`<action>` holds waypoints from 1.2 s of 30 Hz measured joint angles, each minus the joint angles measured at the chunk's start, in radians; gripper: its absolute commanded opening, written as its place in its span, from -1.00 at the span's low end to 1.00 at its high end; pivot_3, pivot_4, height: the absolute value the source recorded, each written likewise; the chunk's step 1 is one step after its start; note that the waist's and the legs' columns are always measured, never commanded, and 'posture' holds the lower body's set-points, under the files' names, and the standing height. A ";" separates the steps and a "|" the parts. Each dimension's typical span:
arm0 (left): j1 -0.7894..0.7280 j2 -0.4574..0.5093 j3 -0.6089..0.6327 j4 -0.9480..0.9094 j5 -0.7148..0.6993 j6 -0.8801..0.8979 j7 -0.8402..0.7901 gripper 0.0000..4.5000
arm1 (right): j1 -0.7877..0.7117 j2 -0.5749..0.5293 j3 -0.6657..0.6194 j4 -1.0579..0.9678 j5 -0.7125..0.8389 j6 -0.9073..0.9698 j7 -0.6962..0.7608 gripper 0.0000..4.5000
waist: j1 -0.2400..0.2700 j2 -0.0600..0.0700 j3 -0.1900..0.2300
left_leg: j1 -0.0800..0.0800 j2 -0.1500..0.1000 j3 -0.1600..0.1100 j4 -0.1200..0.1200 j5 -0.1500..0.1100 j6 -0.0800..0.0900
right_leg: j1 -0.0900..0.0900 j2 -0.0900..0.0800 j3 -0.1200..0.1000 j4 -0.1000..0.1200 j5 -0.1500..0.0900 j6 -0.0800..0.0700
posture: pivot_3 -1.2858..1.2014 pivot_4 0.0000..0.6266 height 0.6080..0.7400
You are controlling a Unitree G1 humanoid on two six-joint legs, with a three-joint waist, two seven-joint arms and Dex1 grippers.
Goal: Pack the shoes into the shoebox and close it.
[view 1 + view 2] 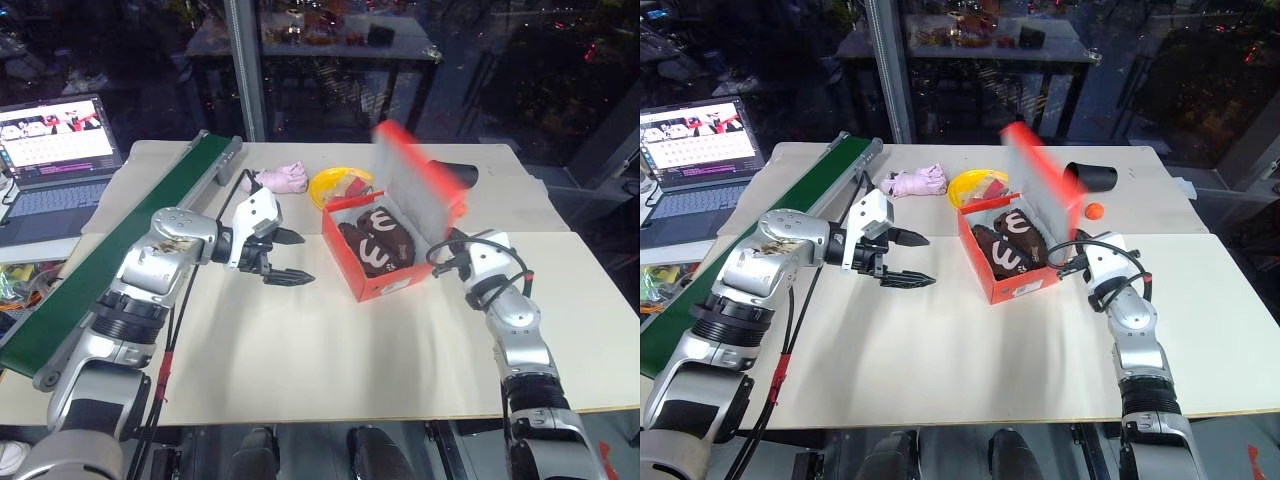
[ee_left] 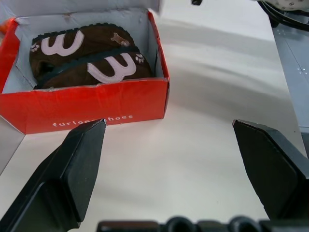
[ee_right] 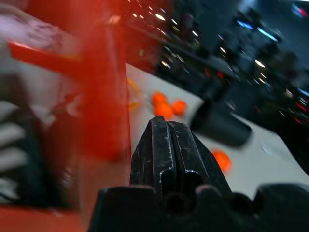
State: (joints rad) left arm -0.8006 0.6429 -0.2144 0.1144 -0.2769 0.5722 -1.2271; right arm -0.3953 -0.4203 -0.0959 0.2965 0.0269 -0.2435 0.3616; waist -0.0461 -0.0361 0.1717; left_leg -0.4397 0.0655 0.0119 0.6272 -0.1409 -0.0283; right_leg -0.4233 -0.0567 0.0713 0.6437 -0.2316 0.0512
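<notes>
Left gripper wide open, hovering beside shoebox; right gripper clenched empty behind blurred raised lid; we see both shoes inside, white "m" marks up; box front reads "furlongshoes", we think; white table, laptop on robot's left, dark glass behind.

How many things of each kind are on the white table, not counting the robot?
Shoes: 2
Red shoebox: 1
Yellow bowl: 1
Pink plush toy: 1
Black cup: 1
Orange balls: 4
Green conveyor: 1
Total: 11
</notes>
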 measured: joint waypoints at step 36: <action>0.110 -0.089 0.054 -0.043 -0.007 -0.005 0.186 1.00 | -0.144 0.005 0.101 -0.198 0.140 0.571 0.270 0.08 | 0.010 -0.001 -0.001 | 0.000 0.001 -0.001 0.000 0.000 0.000 | 0.000 0.001 -0.001 0.002 0.001 -0.003 | 0.03 -0.52 1.00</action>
State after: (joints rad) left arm -0.6906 0.5539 -0.1600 0.0710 -0.2836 0.5676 -1.0411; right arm -0.5390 -0.4154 0.0052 0.0989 0.1666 0.3273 0.6317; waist -0.0360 -0.0370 0.1712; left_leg -0.4400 0.0660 0.0111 0.6277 -0.1408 -0.0283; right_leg -0.4236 -0.0562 0.0705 0.6461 -0.2304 0.0478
